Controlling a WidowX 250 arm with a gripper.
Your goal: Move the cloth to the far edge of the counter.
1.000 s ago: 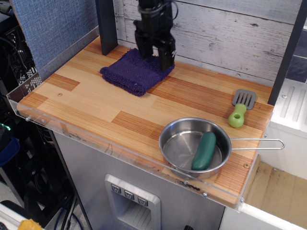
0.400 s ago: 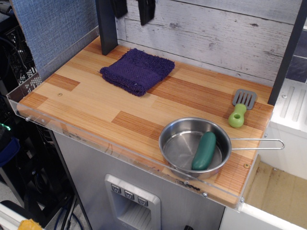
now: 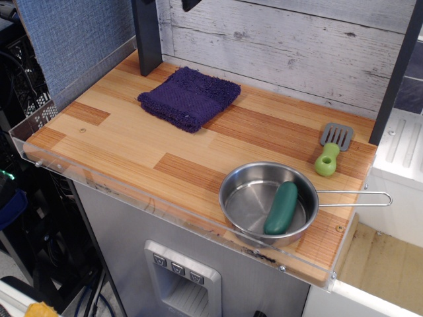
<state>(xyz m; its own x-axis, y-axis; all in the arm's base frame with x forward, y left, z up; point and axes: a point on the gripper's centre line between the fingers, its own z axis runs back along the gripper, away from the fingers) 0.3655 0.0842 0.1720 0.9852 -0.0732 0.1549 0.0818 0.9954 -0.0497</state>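
Purple cloth (image 3: 190, 97) flat, corners diagonal, near counter (image 3: 132, 152) far edge, seemingly folded.

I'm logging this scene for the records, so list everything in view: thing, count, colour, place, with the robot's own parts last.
cloth: one, dark purple, lying flat at the far side of the counter, close to the plank wall.
counter: one, striped light and dark wood with a clear rim.
pan: one, steel, long wire handle, near right part of the counter.
green vegetable: one, dark green, lying inside the pan.
spatula: one, grey blade, light green handle, right side of the counter, beyond the pan.
posts: two, dark, standing at the far left and far right corners.
gripper: only a dark tip shows at the top edge, above the cloth; open or shut cannot be told.
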